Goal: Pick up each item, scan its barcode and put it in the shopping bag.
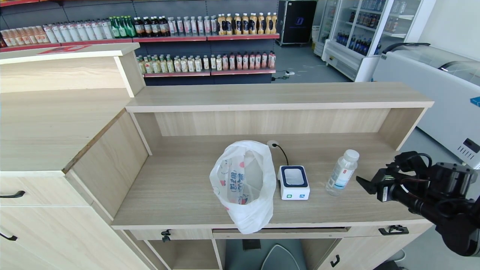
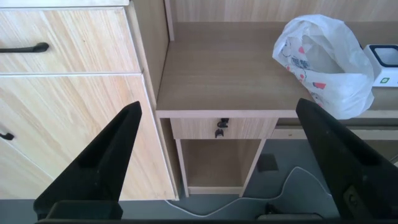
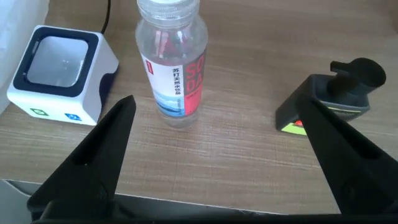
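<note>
Clear plastic bottle with a white cap (image 1: 342, 173) stands upright on the wooden table (image 1: 180, 187), just right of the white box scanner (image 1: 294, 182). The right tool (image 3: 214, 124), fingers spread, sits right of it, apart. Best gripped level at the labelled middle, lest it tip.

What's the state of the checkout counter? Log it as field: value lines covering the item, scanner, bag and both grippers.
item: water bottle, upright on the counter, to the right of the scanner, apart from it
scanner: between shopping bag and water bottle, window facing up
shopping bag: mouth open, at the counter's front edge
right gripper: open, empty, just right of the water bottle
left gripper: open, empty, raised before the counter's left end
progress: water bottle not yet picked up
</note>
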